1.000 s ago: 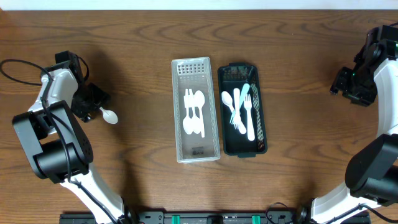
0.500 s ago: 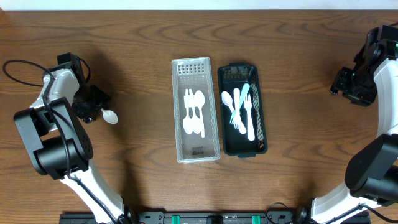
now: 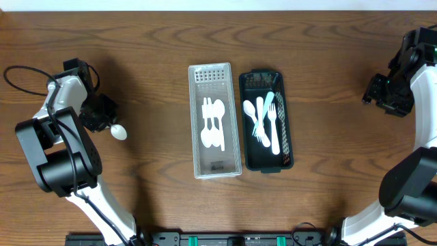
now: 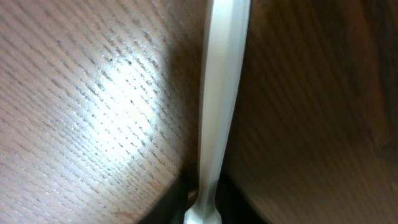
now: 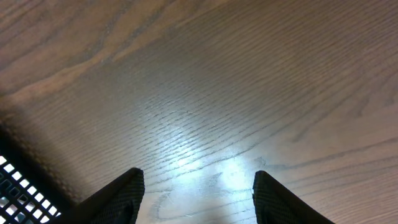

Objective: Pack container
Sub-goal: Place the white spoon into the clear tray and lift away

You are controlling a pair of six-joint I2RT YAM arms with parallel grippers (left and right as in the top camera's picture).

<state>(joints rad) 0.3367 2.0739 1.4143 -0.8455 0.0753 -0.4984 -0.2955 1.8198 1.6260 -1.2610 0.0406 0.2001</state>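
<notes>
A white plastic spoon (image 3: 119,132) lies on the wooden table at the left, its handle between the jaws of my left gripper (image 3: 102,121). In the left wrist view the handle (image 4: 221,93) runs straight up from my left gripper (image 4: 202,208), whose dark fingers (image 4: 171,205) press in on both sides. A white mesh container (image 3: 193,123) at the centre holds white spoons (image 3: 213,123). Beside it on the right, a black container (image 3: 289,137) holds forks and spoons (image 3: 263,119). My right gripper (image 3: 382,92) stands open over bare wood far right, its fingers (image 5: 118,199) spread with nothing between them.
A black cable (image 3: 20,72) on the left arm loops above the table. A black mesh edge (image 5: 15,186) shows at the lower left of the right wrist view. Bare wood lies between the spoon and the white container.
My left gripper has closed on the spoon's handle. The spoon's bowl has shifted a little down and left. The right arm has not moved.
</notes>
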